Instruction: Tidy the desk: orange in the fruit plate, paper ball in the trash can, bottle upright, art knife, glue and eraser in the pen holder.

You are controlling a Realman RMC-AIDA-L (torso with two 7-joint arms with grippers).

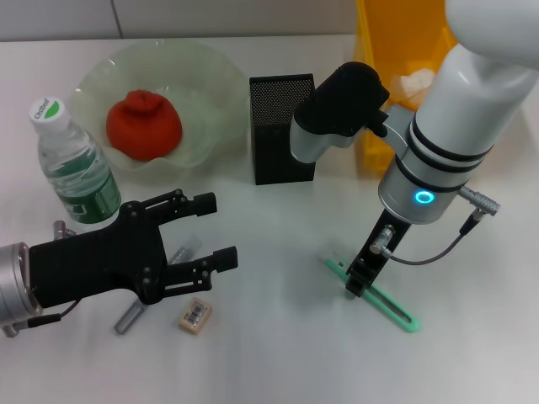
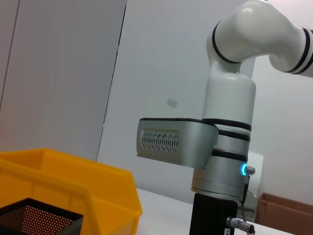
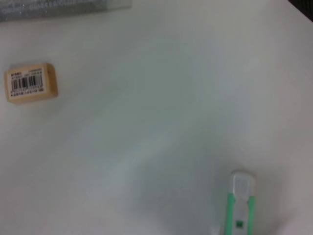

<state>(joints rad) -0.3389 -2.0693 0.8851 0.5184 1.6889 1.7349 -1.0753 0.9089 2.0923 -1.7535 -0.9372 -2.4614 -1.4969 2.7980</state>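
White table (image 1: 278, 353): right tool (image 1: 358, 282) down at the knife (image 1: 383, 305), spread unclear. Check grip, then lift straight. Left tool (image 1: 206, 231) spread, idle.

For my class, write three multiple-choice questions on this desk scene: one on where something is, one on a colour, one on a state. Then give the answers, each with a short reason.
1. Where is the orange?
A. In the fruit plate
B. In the pen holder
C. Beside the eraser

2. What colour is the art knife on the table?
A. Red
B. Green
C. Black

3. How is the bottle standing?
A. Lying on its side
B. Upside down
C. Upright

Answers:
1 A: the orange sits inside the fruit plate.
2 B: the art knife, at the right gripper, is green.
3 C: the bottle stands with its cap on top, behind the left gripper, whose jaws are open.
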